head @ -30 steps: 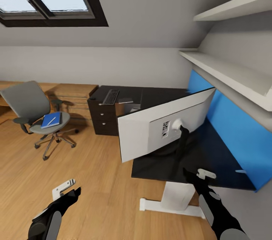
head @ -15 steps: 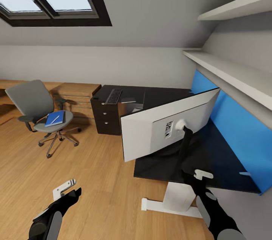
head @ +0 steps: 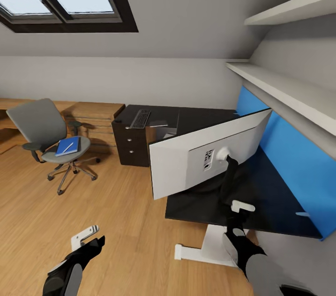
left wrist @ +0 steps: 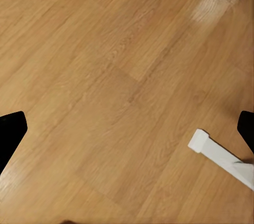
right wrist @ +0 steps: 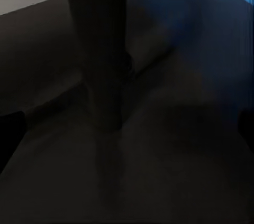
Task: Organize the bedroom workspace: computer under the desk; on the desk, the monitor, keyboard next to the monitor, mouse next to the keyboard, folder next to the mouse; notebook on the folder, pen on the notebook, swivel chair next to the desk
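- The monitor [head: 205,158] stands on the near wing of the desk [head: 275,203], its light grey back turned toward the robot and its black stand [head: 228,179] dropping to the desk top.
- The right gripper [head: 238,214] hangs just in front of that stand, at its lower part. In the right wrist view the stand [right wrist: 100,49] rises as a dark post between the two fingertips, which sit wide apart at the frame edges, so the gripper is spread and grips nothing; I cannot tell whether it touches the stand.
- The left gripper [head: 88,240] hovers over the wooden floor [left wrist: 106,76], fingers parted and empty, with the desk's white foot [left wrist: 219,152] showing near it.
- The monitor probably handles as a broad, rigid, top-heavy thing: the screen is wide and the stand narrow, so a push high up would likely tip it. The stand's post, low down near the base, looks like the safest place to hold; the glossy panel is fragile and offers no edge the fingers could close on.
- The keyboard [head: 140,119] lies on the far wing of the desk, well apart from the monitor. It looks slim, stiff and light, best taken across its short width.
- The folder [head: 68,146] lies flat on the seat of the swivel chair [head: 44,130], with a thin white pen [head: 68,147] on top. Both look light; the folder is thin and may flex, so an overhanging edge is where to pinch it.
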